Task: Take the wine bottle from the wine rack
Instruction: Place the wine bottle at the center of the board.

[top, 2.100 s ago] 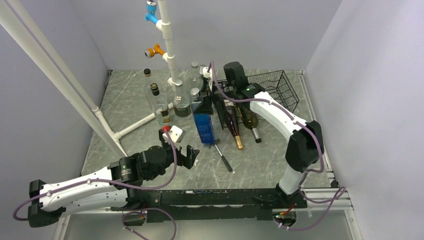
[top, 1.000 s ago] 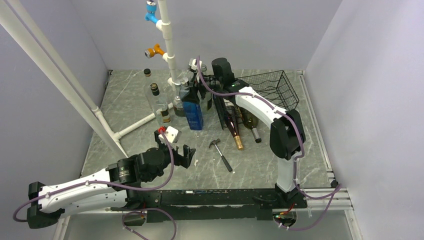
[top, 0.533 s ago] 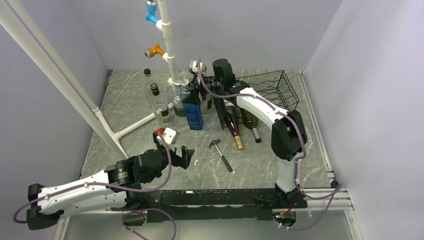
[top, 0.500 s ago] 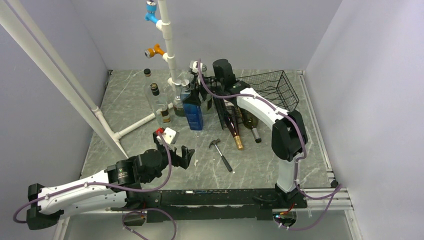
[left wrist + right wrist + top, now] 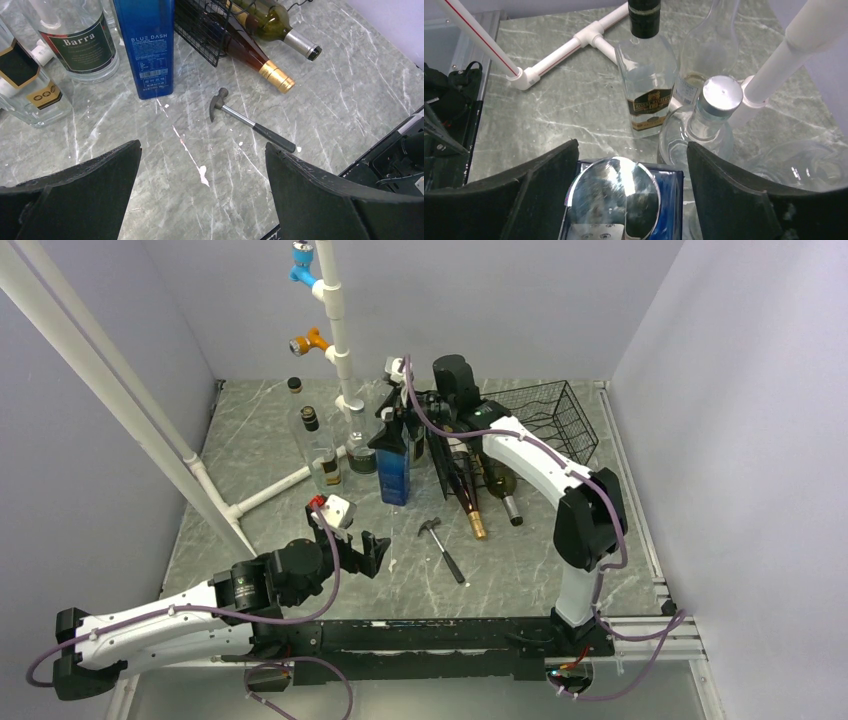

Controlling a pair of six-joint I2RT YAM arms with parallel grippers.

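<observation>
The black wire wine rack (image 5: 540, 418) sits at the back right of the table. Two wine bottles lie in it, necks poking toward me: a dark one with a gold cap (image 5: 467, 495) (image 5: 255, 55) and a green one (image 5: 503, 490) (image 5: 280, 25). A blue square bottle (image 5: 395, 468) (image 5: 145, 45) stands upright on the table just left of the rack. My right gripper (image 5: 397, 428) (image 5: 631, 150) hovers over its silver cap (image 5: 616, 195), jaws open on either side with a gap on the right. My left gripper (image 5: 362, 552) (image 5: 202, 165) is open and empty above bare table.
Clear glass bottles crowd behind and left of the blue one: a Barra bottle (image 5: 80, 45), a black-capped one (image 5: 646, 75) and a silver-capped one (image 5: 714, 115). A white pipe stand (image 5: 335, 330) rises there. A small hammer (image 5: 442, 545) (image 5: 245, 120) lies in front of the rack.
The right arm carried the blue bottle left from the rack's front and stood it on the table; its jaws have now widened off the cap. The left arm has barely moved.
</observation>
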